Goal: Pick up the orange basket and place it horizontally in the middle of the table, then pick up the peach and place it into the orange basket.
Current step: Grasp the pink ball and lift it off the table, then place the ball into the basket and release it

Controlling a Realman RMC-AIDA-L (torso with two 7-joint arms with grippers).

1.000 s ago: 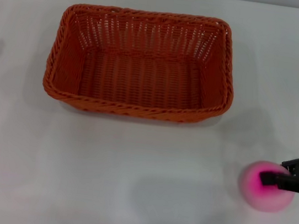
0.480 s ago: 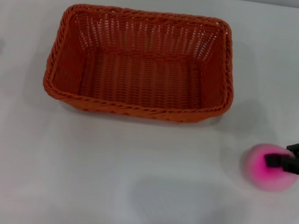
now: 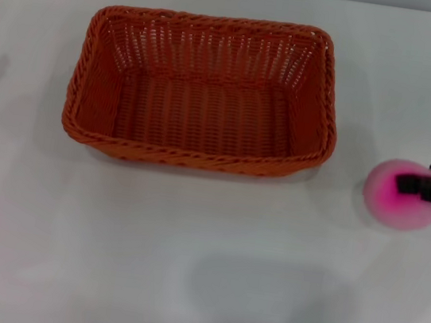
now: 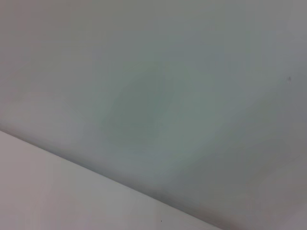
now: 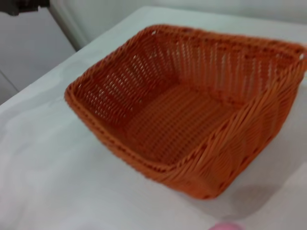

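The orange basket (image 3: 205,88) lies lengthwise across the middle of the white table (image 3: 184,270), open side up and empty. The pink peach (image 3: 387,200) is at the far right, level with the basket's near rim, and seems to hang a little above the table. My right gripper (image 3: 409,186) reaches in from the right edge and is shut on the peach. The right wrist view looks down on the basket (image 5: 192,110), with a sliver of the peach (image 5: 225,226) at the frame's edge. My left gripper is out of view.
The left wrist view shows only a plain pale surface. Bare tabletop lies in front of the basket and on both sides of it. A faint shadow marks the table beside the peach.
My right gripper has carried the peach away from the table's front edge, from well in front of the basket to level with its near rim. The basket has not moved.
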